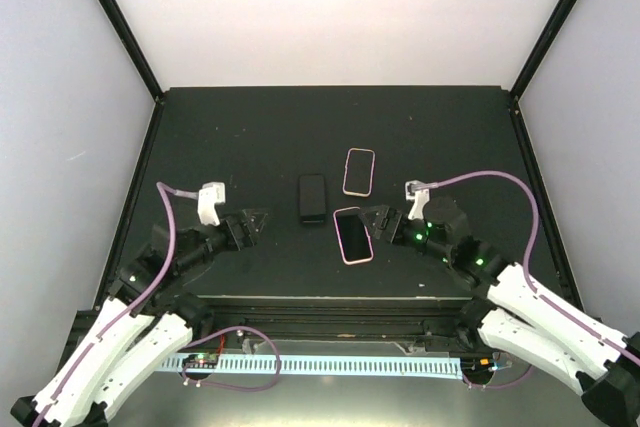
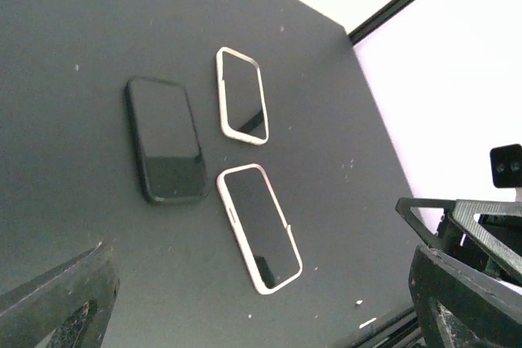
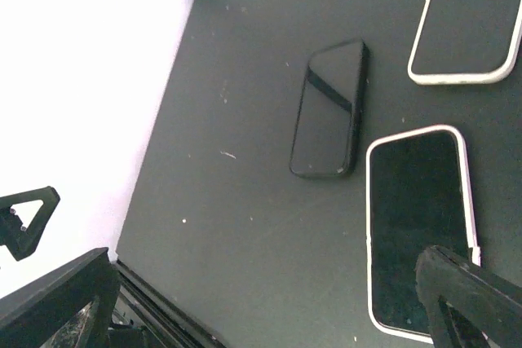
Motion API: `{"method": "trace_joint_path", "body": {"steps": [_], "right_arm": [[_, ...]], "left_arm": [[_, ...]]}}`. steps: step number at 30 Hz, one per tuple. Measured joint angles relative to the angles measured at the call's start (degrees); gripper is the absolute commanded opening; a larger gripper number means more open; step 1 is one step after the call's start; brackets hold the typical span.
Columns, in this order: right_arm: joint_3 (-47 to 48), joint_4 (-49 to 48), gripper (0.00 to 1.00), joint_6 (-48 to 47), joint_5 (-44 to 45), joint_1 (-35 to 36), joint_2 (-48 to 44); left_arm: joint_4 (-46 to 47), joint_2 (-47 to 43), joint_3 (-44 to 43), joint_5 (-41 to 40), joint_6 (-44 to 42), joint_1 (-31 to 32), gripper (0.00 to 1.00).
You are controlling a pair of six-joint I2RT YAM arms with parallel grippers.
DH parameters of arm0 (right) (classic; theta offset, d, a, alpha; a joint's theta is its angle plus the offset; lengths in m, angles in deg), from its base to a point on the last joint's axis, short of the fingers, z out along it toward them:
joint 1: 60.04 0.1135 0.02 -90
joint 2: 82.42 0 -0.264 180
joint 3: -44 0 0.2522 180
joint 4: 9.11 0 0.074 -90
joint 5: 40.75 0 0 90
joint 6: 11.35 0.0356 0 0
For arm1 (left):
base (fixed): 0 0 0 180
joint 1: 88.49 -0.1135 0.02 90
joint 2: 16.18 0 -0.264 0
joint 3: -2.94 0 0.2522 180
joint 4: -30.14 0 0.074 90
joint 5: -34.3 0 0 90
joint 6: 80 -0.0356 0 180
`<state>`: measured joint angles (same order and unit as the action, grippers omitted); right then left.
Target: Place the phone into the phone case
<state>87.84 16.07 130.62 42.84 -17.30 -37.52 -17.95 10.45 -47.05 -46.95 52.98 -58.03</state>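
Observation:
A black phone (image 1: 312, 197) lies flat mid-table; it also shows in the left wrist view (image 2: 165, 140) and the right wrist view (image 3: 328, 110). A pink-rimmed case (image 1: 359, 171) lies to its far right and looks hollow in the left wrist view (image 2: 242, 95). A second pink-rimmed case (image 1: 352, 235) lies nearer, with a dark glossy face inside (image 2: 258, 227) (image 3: 418, 230). My left gripper (image 1: 255, 222) (image 2: 261, 303) is open and empty, left of the black phone. My right gripper (image 1: 378, 219) (image 3: 265, 307) is open and empty, just right of the nearer case.
The black table (image 1: 240, 137) has a raised rail along its near edge (image 1: 330, 302). White walls with black corner posts (image 1: 120, 22) enclose the back and sides. Purple cables (image 1: 165, 237) loop off both wrists.

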Motion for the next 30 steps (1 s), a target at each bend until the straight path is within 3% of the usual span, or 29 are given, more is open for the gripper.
{"method": "trace_joint_path", "body": {"steps": [14, 30], "right_arm": [[13.0, 16.3, 1.0, -7.6, 6.3, 0.0, -8.8], [17.5, 20.8, 1.0, -11.4, 5.6, 0.0, -12.7]], "left_arm": [[-5.2, -2.3, -7.9, -1.3, -4.7, 0.0, 0.99], [-6.4, -4.4, -14.3, -1.7, -8.3, 0.0, 0.99]]}}
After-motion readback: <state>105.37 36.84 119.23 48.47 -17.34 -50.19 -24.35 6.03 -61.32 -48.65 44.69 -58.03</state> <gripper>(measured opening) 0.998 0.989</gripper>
